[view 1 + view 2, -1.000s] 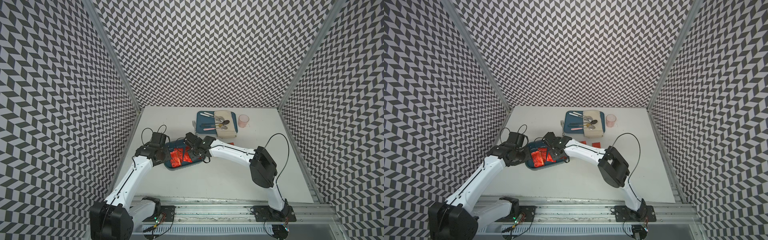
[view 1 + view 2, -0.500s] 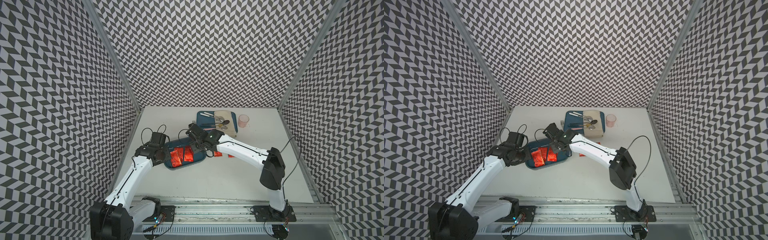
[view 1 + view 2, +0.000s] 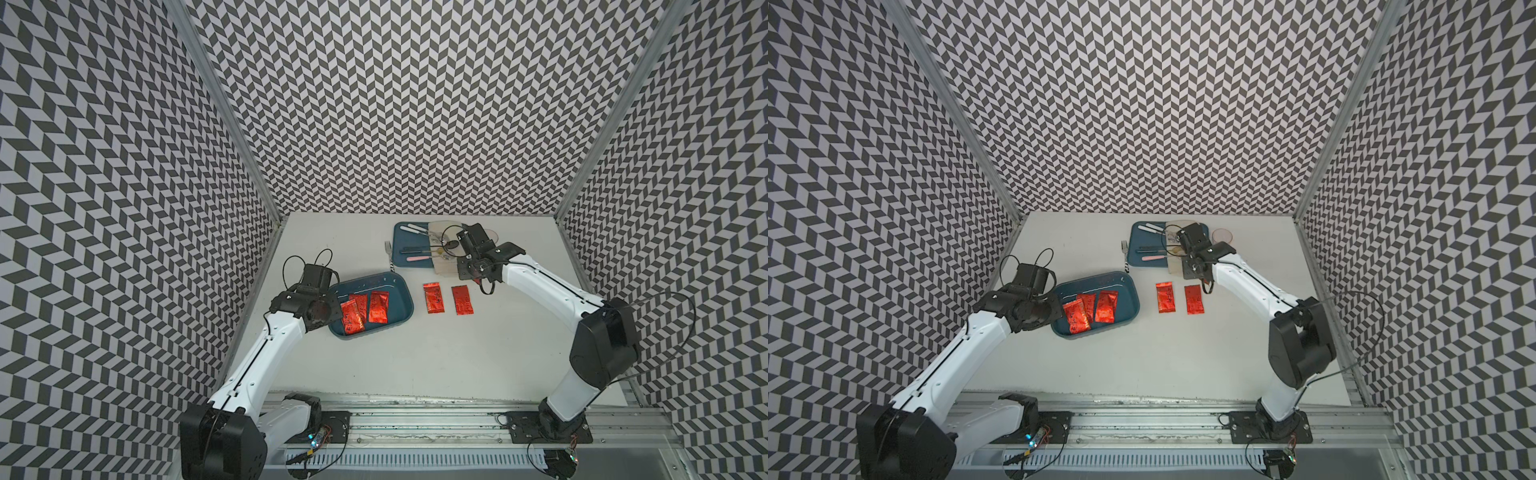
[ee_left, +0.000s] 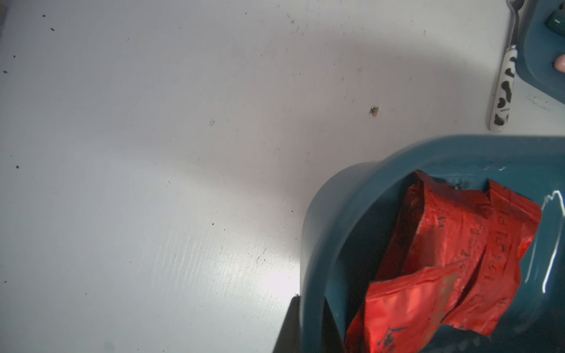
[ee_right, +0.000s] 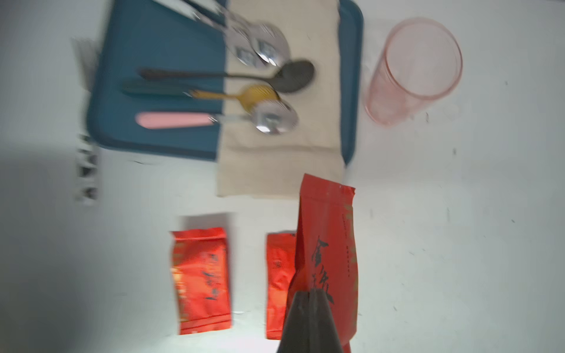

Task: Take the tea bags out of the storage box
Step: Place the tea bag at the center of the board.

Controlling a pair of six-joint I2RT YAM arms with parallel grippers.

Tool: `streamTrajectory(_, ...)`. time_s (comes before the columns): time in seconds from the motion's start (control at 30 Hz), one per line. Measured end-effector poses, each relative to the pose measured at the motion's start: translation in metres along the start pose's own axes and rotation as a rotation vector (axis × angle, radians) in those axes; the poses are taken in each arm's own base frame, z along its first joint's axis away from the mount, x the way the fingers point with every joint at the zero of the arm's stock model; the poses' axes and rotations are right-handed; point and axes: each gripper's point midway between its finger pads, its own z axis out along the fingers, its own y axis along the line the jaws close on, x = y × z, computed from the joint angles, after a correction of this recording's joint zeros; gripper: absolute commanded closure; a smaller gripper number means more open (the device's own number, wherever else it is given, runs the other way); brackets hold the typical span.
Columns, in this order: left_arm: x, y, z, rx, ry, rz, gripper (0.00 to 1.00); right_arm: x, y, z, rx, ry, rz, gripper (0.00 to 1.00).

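The dark teal storage box [image 3: 401, 296] lies left of centre with three red foil tea bags [image 3: 360, 307] in it, seen close in the left wrist view [image 4: 452, 244]. My left gripper [image 4: 312, 331] is shut on the box's left rim [image 4: 308, 244], one finger outside and one inside. Two more tea bags [image 3: 433, 297] [image 3: 462, 300] lie flat on the table to the right of the box. My right gripper [image 5: 310, 321] hangs above them, shut on another tea bag [image 5: 328, 232]. In both top views that gripper [image 3: 469, 272] is over the front edge of the beige cloth.
A flatter teal tray [image 3: 401, 259] with cutlery and a beige cloth [image 5: 281, 165] sits at the back. A pink cup [image 5: 419, 70] stands to its right, and a cow-patterned fork [image 3: 390, 255] lies on its left side. Patterned walls close in three sides.
My right gripper has shut on a tea bag in the storage box and carried it right, to above the two tea bags on the table. The left arm has not moved.
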Motion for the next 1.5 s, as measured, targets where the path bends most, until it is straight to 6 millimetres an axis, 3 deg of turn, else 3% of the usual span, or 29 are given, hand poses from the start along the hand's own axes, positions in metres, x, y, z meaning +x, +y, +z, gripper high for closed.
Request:
streamTrajectory(0.23,0.000,0.000,-0.001,0.003,-0.004,0.000,1.00,0.051,-0.021,0.053,0.168,0.099,-0.148,1.00)
streamTrajectory(0.43,0.000,0.000,-0.001,0.003,-0.004,0.000,1.00,0.062,-0.026,0.072,0.219,0.123,-0.197,1.00)
streamTrajectory(0.6,-0.001,0.000,-0.003,0.007,-0.011,-0.001,1.00,0.060,-0.024,0.074,0.214,0.114,-0.204,0.94)
streamTrajectory(1.03,-0.001,-0.001,-0.004,0.013,-0.012,-0.001,1.00,0.074,-0.022,0.076,0.202,0.147,-0.219,0.92)
streamTrajectory(1.13,-0.001,-0.001,-0.004,0.013,-0.012,0.000,1.00,0.076,-0.020,0.076,0.197,0.154,-0.220,0.86)
streamTrajectory(1.27,-0.001,-0.002,-0.004,0.015,-0.011,0.002,1.00,0.079,-0.017,0.074,0.177,0.167,-0.210,0.71)
streamTrajectory(1.4,-0.001,-0.002,-0.004,0.016,-0.011,0.002,1.00,0.078,-0.012,0.069,0.138,0.168,-0.196,0.69)
streamTrajectory(1.5,-0.001,-0.002,-0.004,0.016,-0.011,0.002,1.00,0.068,-0.006,0.054,0.091,0.146,-0.177,0.68)
